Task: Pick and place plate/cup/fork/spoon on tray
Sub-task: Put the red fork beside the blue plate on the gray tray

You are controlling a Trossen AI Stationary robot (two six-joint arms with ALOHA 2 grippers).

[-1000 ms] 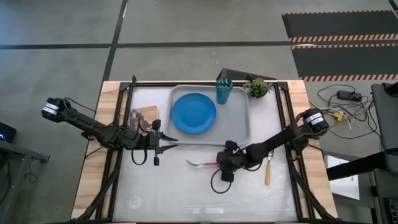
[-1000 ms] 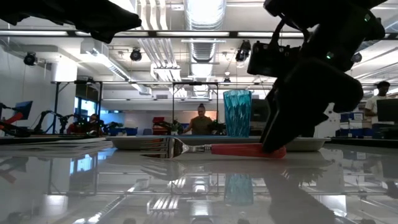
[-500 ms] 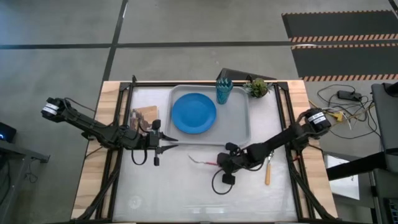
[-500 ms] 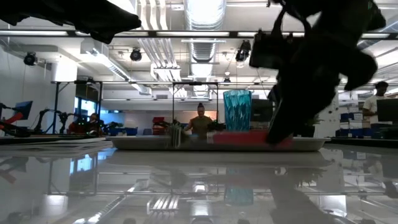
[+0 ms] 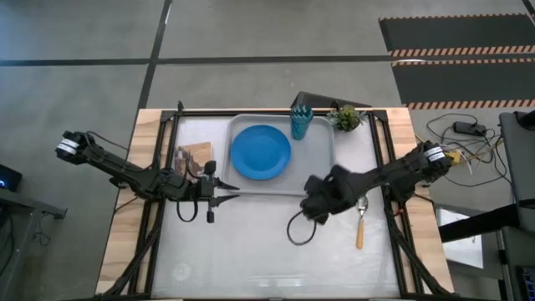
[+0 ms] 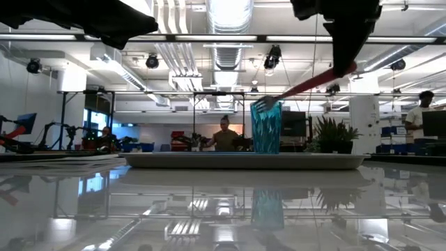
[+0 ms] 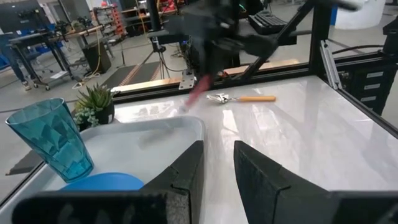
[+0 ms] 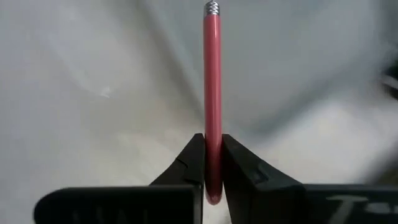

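Note:
My right gripper (image 5: pixel 322 196) is above the near right corner of the grey tray (image 5: pixel 322 163), shut on the fork. The fork's pink handle (image 6: pixel 306 85) slants down to its metal head (image 6: pixel 265 103) in front of the teal cup (image 6: pixel 266 129). In the high view the gripper hides the fork. The blue plate (image 5: pixel 261 152) lies flat in the tray and the cup (image 5: pixel 301 123) stands at its far edge. The orange-handled spoon (image 5: pixel 361 221) lies on the table right of the tray. My left gripper (image 5: pixel 221 198) waits open, left of the tray's near edge. My right gripper pinches the pink handle near its free end (image 8: pixel 212 177) between its two fingers. The fork juts out sideways from the fingers, at a wide angle to them. It is lifted clear of table and tray and slants down, its head (image 8: pixel 212 7) lowest.
A small green plant (image 5: pixel 345 117) stands at the tray's far right corner. A picture card (image 5: pixel 196 155) lies left of the tray. A dark frame runs along the table's edges. People and benches show in the room beyond the table.
My right gripper has lifted the fork off the table, risen, and gone toward the table's far and right edges, to above the tray's near right corner. The fork, flat on the table before, now hangs clear with its head tilted down.

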